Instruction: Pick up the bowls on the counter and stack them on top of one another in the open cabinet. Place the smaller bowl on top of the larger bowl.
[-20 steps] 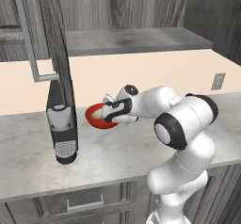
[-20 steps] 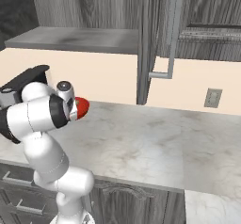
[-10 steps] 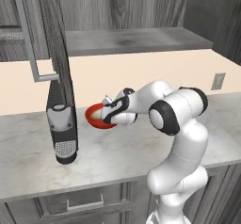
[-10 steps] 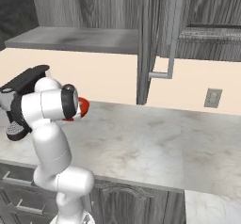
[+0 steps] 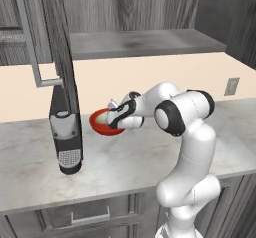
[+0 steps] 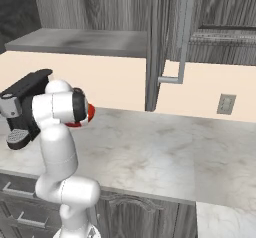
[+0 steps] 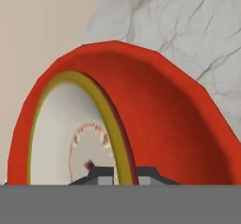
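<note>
The larger bowl (image 5: pixel 101 124), glossy red with a yellow-edged pale inside, sits low over the counter (image 5: pixel 125 157) near the back wall, tilted a little. My gripper (image 5: pixel 119 118) is shut on its right rim; in the hand view the gripper (image 7: pixel 123 175) straddles the bowl (image 7: pixel 155 115) wall, one tip inside and one outside. Whether the bowl rests on the marble or hangs just above it, I cannot tell. From the right base view a red sliver of the bowl (image 6: pixel 90 113) shows behind my arm. The open cabinet shelf (image 5: pixel 140 42) is above it. The smaller bowl is out of view.
A dark coffee machine (image 5: pixel 65 134) stands just left of the bowl. The cabinet door (image 5: pixel 59 57) with its bar handle (image 5: pixel 31 47) hangs open above the machine. A wall outlet (image 5: pixel 231 86) is at the right. Grey drawers (image 5: pixel 90 214) run below the counter.
My arm's elbow has swung up and closer over the base. The gripper and the red bowl have stayed in about the same place, still gripped.
</note>
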Controlling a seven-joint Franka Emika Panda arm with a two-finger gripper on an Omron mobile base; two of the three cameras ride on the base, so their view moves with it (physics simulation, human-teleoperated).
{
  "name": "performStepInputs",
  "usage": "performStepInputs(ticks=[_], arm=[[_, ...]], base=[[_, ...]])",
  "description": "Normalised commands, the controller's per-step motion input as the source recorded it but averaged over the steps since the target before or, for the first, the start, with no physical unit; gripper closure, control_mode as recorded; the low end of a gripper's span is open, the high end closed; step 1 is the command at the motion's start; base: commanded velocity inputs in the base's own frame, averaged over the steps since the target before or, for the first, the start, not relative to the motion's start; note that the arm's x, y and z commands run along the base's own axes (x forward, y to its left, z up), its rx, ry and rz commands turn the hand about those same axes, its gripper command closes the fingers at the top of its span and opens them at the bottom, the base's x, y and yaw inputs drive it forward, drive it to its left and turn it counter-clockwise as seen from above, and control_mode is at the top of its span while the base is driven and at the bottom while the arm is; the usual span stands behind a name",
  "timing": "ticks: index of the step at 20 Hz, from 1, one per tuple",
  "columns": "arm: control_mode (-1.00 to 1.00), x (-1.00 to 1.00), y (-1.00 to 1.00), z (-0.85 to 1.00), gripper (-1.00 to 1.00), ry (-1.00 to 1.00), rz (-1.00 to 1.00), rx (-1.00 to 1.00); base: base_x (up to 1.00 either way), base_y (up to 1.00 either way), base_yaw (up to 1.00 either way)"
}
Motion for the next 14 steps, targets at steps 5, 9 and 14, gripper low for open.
performStepInputs(ticks=[5, 9, 14], arm=[[-1.0, 0.0, 0.09, -0.04, -1.0, 0.0, 0.0, 0.0], [-1.0, -0.22, -0.01, 0.03, -1.0, 0.0, 0.0, 0.0], [-1.0, -0.63, -0.2, 0.11, -1.0, 0.0, 0.0, 0.06]], base=[[0.0, 0.0, 0.0], [0.0, 0.0, 0.0], [0.0, 0.0, 0.0]])
